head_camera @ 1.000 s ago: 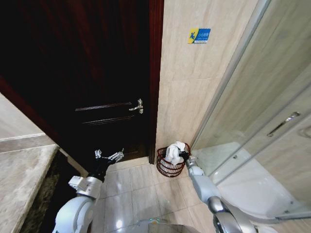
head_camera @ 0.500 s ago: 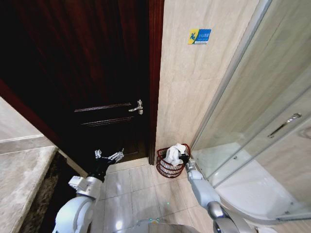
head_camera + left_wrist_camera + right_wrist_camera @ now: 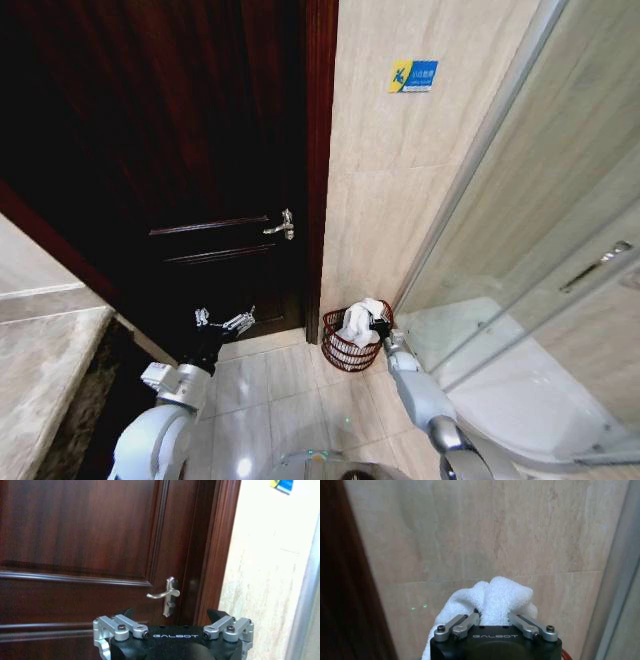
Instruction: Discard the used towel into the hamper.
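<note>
Over the hamper (image 3: 350, 345), at the foot of the tiled wall, our right pincer (image 3: 377, 324) is closed on the white towel (image 3: 358, 316), which bulges above the rim. We judge it soft, light and floppy, best pinched at 1 thick fold. Our left pincer (image 3: 222, 320) waits open near the door.

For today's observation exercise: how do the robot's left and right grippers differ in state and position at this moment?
The right gripper is shut on the white towel over the hamper; the left gripper is open and holds nothing. The right is by the tiled wall, the left faces the dark door. Both are held well above the floor.
</note>
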Motion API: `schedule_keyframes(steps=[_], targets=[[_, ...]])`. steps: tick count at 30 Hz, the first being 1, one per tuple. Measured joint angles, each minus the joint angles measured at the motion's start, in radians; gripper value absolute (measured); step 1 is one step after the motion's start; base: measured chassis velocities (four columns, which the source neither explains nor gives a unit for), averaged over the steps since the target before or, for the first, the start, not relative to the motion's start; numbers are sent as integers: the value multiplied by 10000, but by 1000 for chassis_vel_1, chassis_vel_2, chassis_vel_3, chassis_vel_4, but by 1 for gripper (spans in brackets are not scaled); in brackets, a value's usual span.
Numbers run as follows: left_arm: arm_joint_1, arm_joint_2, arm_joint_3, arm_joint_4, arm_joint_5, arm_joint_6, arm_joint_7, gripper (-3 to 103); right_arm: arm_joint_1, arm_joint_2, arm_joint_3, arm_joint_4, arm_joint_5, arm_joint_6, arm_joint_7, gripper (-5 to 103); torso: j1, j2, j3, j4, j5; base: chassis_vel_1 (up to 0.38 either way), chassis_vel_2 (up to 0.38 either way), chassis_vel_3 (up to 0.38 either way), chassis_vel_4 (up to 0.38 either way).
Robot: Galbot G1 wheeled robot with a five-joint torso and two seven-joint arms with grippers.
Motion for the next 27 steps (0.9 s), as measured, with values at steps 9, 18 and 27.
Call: schedule_keyframes(steps=[9, 18, 27], targets=[[-4, 1, 0, 0, 0, 0, 0, 99, -482, -15, -266, 557, 52, 250, 269, 12, 14, -7, 4, -1, -5, -173, 176, 152, -151], [3, 0, 0, 0, 0, 0, 0, 99, -886, 35, -254, 543, -48, 189, 512, 12, -12, 2, -3, 0, -3, 1, 1, -9, 12], [0, 1, 0, 0, 0, 0, 0, 99, -821, 80, -219, 209, 143, -104, 417, 12, 2, -1, 1, 0, -2, 7, -7, -4, 5]])
